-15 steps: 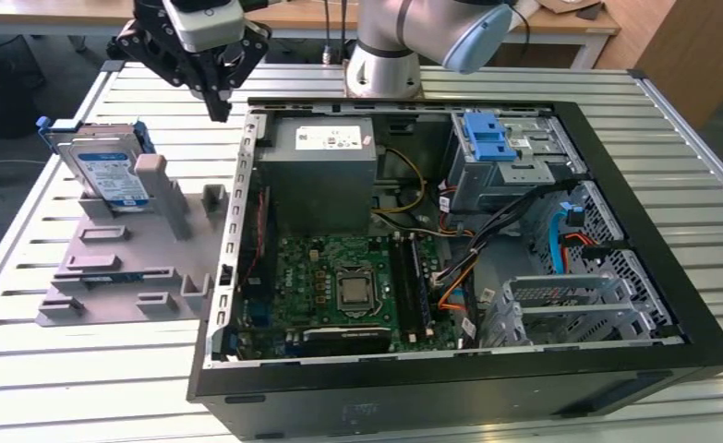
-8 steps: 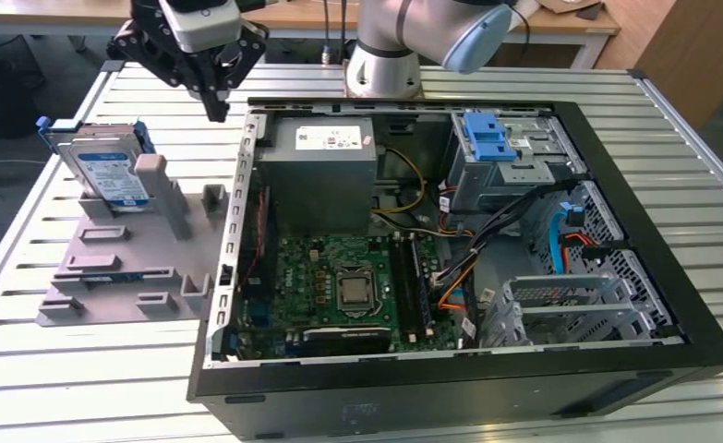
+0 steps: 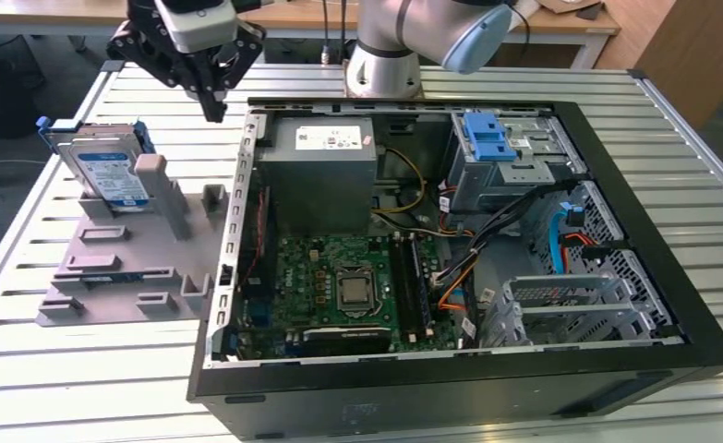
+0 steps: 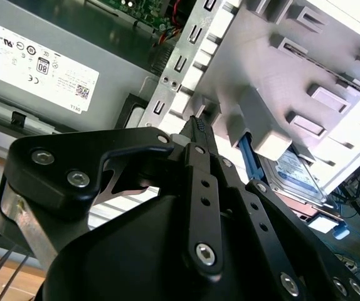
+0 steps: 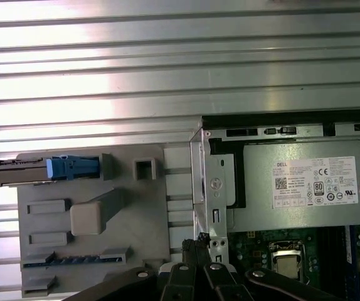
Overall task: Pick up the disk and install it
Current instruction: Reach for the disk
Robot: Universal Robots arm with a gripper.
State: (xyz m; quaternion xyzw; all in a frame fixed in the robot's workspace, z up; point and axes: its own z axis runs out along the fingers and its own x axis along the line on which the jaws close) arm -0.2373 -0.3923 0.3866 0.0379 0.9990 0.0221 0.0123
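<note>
The disk (image 3: 106,171) is stood on edge in a slot at the far end of the grey fixture plate (image 3: 114,268) and stands beside an upright post (image 3: 151,180). Its labelled face and blue side rails are thereby left exposed, a pose judged to offer the drive for a grasp from above. The plate is laid on the slatted metal table (image 3: 66,369) just beside the open computer case (image 3: 460,397), on the exterior view's left, so that the pick-up place is kept near the place of installation. The gripper (image 3: 217,113) is held aloft where the plate's edge meets the case wall, near the disk but apart from it. Its jaws are seen drawn together in the second wrist view, with nothing between them, so no grasp has yet been made. In the first wrist view the disk (image 5: 73,167) is seen edge-on, and the power supply (image 5: 299,188) is seen inside the case. The pick-up is judged not yet begun.
</note>
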